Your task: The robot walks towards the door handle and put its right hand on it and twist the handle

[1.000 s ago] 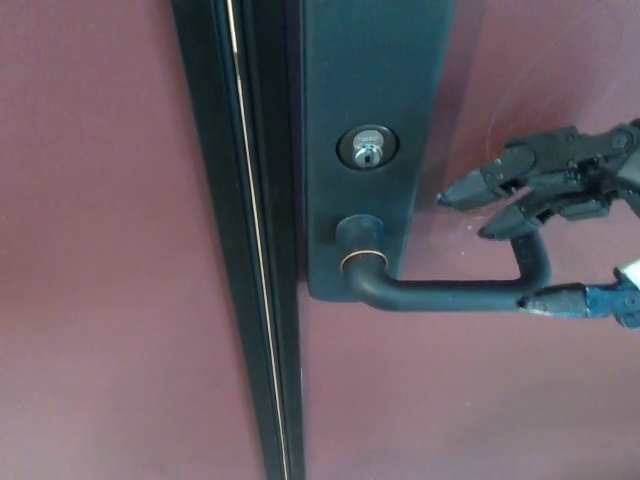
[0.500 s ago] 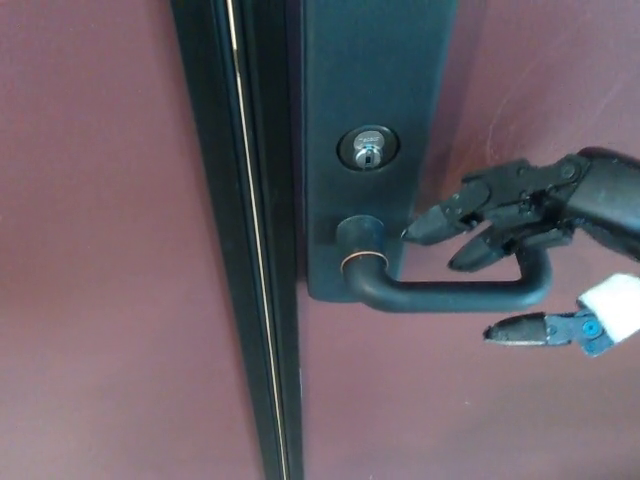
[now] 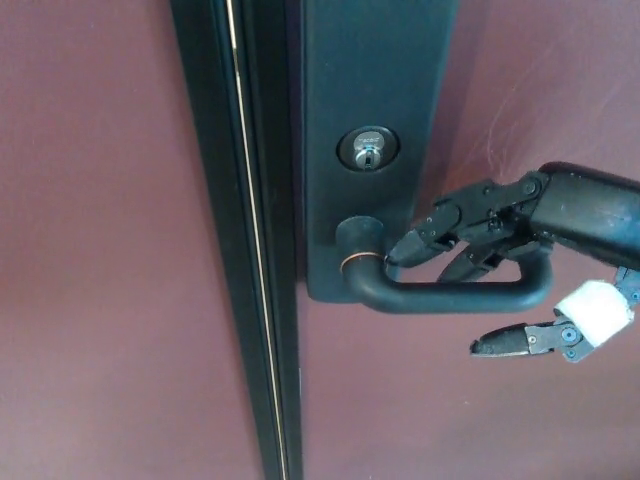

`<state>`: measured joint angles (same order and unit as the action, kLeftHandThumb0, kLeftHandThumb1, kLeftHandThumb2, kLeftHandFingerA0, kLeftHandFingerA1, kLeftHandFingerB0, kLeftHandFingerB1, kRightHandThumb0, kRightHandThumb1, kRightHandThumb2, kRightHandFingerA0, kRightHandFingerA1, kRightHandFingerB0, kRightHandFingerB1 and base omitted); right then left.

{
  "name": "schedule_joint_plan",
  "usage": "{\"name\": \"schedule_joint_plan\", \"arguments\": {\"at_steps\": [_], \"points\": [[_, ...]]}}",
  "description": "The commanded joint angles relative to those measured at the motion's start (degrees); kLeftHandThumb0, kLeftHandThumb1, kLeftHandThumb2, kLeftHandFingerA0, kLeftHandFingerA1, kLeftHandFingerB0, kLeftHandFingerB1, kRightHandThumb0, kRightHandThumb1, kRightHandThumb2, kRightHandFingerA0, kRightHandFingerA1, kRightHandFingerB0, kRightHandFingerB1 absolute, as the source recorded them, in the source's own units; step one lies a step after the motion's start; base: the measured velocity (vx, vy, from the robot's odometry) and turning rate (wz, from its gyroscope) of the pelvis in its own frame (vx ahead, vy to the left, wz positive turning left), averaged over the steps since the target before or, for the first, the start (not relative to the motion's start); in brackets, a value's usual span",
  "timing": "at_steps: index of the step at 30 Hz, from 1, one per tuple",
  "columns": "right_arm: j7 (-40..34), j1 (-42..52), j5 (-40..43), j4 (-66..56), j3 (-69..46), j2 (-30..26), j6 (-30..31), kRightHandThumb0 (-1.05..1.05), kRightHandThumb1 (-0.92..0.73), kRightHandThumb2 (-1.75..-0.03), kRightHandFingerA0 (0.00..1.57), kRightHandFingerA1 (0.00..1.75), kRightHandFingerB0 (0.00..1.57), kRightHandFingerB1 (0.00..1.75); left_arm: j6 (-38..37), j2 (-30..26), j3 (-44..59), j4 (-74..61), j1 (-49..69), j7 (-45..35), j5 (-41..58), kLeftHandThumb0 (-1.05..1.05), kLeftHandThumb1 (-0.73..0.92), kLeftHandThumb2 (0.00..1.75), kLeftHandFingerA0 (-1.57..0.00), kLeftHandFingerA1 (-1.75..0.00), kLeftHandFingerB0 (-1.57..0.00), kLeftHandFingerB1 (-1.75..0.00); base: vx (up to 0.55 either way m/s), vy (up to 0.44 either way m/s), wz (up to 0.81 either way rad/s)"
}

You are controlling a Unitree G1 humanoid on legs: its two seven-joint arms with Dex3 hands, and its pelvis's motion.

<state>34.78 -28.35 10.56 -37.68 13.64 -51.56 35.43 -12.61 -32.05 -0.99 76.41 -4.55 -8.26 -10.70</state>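
Note:
A black lever door handle point(image 3: 440, 295) juts to the right from a dark backplate point(image 3: 375, 100) on the maroon door. A silver keyhole point(image 3: 367, 150) sits above its pivot. My right hand point(image 3: 505, 255) comes in from the right edge and straddles the lever. Two black fingers point(image 3: 430, 235) lie above the bar, their tips near the pivot. The thumb point(image 3: 520, 342), with white tape at its base, hangs below the bar. The fingers are apart and not closed on the lever. My left hand does not show.
A dark vertical door edge with a thin brass strip point(image 3: 255, 240) runs down the left of the backplate. Maroon door panels point(image 3: 100, 250) fill the left and right of the view.
My right hand has slid left along the lever, its upper fingertips going from the lever's middle to near the pivot. The thumb dropped from the bar's end to below it.

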Motion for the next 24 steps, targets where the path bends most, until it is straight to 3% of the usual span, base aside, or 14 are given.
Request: {"name": "schedule_joint_plan", "arguments": {"at_steps": [1, 9, 24], "points": [[3.54, -1.67, -1.64, 0.36, 0.22, -1.45, 1.80, -0.34, -0.56, -0.57, 0.50, 0.43, 0.43, 0.37, -0.59, -0.64, 0.04, -0.16, 0.95, -0.21, -0.48, -0.30, 0.63, 0.60, -0.77, -0.52, -0.58, -0.44, 0.00, 0.000, 0.00], [6.40, -3.73, -1.58, 1.07, -2.38, -3.70, 2.27, -0.35, -0.56, -0.57, 0.50, 0.42, 0.43, 0.37, -0.51, -0.87, -0.10, -0.20, 0.93, -0.04, -0.64, -0.30, 0.63, 0.60, -0.77, -0.52, -0.58, -0.43, 0.00, 0.000, 0.00], [6.73, -4.38, -3.98, 0.64, -0.52, -2.38, 2.81, -0.37, -0.56, -0.57, 0.51, 0.42, 0.44, 0.37, -0.24, -1.02, -0.03, 0.09, 1.44, 0.53, -0.67, -0.30, 0.63, 0.59, -0.77, -0.51, -0.58, -0.43, 0.00, 0.000, 0.00]]}}
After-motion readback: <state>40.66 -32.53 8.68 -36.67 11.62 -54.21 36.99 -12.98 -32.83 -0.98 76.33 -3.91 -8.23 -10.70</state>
